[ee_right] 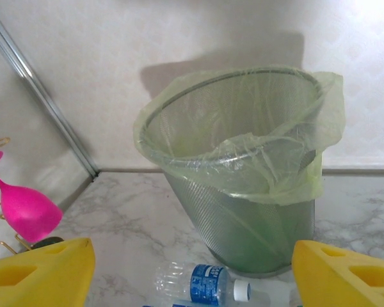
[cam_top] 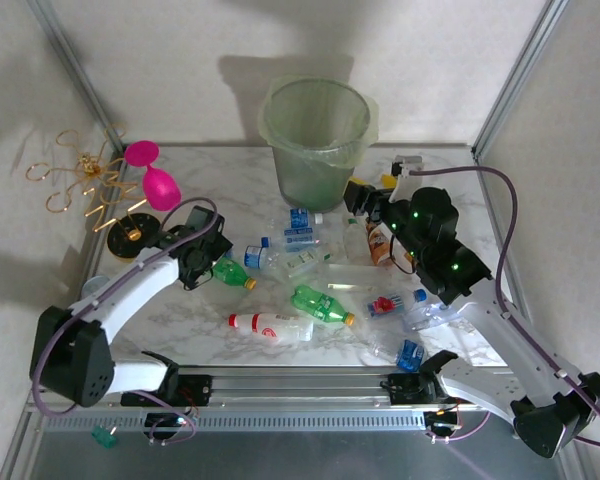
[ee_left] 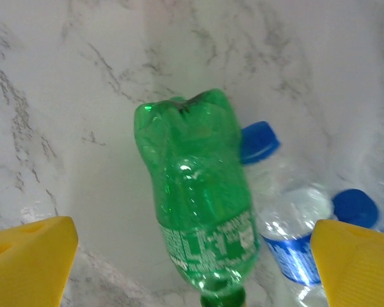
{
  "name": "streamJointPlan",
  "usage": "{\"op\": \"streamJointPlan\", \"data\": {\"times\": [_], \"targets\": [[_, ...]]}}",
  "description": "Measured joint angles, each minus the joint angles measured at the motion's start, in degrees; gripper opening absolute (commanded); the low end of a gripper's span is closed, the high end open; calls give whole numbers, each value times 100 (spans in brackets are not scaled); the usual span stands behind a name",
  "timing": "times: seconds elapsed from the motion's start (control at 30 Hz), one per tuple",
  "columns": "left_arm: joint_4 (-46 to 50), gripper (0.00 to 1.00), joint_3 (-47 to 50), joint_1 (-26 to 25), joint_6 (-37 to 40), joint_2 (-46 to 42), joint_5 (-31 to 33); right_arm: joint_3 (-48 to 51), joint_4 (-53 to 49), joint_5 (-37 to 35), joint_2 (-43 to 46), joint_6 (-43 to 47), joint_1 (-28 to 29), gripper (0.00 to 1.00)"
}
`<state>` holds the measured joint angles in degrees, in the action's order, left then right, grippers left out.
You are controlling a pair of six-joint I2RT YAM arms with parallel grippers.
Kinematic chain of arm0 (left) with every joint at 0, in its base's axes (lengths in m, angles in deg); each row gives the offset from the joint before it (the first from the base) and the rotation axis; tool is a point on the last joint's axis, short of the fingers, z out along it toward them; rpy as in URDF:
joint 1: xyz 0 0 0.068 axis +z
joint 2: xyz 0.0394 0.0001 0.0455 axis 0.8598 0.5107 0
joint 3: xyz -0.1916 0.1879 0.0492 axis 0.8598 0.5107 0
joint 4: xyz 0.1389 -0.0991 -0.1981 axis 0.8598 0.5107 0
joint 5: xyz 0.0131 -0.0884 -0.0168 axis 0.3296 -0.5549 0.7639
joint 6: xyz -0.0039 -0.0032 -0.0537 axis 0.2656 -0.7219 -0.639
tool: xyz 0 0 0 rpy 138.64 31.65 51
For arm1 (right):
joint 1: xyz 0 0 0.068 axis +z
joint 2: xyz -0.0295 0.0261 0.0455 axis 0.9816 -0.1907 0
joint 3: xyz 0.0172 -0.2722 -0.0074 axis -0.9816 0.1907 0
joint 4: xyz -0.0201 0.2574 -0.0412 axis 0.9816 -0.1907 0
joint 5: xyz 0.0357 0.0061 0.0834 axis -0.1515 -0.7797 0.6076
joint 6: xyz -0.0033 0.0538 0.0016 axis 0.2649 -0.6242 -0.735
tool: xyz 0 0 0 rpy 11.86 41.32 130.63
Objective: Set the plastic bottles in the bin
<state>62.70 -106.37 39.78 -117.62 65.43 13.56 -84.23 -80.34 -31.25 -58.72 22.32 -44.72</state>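
Marble table (ee_left: 64,96), green bottle (ee_left: 198,204) neck off-frame.

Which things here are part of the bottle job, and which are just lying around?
Job:
- green plastic bottles
- clear plastic bottles with blue labels
- white plastic bottle with red label
- tall translucent pale-green bin with liner bag

Lying about:
- pink goblet on gold wire rack
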Motion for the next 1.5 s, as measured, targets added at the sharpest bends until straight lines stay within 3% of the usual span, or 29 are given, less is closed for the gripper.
{"op": "streamJointPlan", "data": {"times": [0.4, 0.53, 0.73, 1.03, 1.27, 1.43, 1.5], "targets": [[-697, 80, 133, 525, 190, 1268, -199, 74, 98, -2, -7, 118, 0, 82], [-870, 77, 160, 525, 240, 1408, -256, 74, 109, -2, -44, 140, 0, 82], [-981, 62, 160, 525, 323, 1495, -251, 74, 146, 0, -175, 151, 0, 82], [-933, 60, 160, 525, 391, 1445, -254, 46, 138, 17, -203, 151, 0, 82], [-463, 60, 70, 468, 640, 549, -90, -284, 42, 535, -302, 146, 0, 83], [-275, 58, -243, 422, 992, -632, 35, -581, 52, 1394, -544, 127, 0, 84], [-308, 53, -376, 404, 1220, -1204, 7, -664, 50, 1834, -713, 87, 11, 84]]}}
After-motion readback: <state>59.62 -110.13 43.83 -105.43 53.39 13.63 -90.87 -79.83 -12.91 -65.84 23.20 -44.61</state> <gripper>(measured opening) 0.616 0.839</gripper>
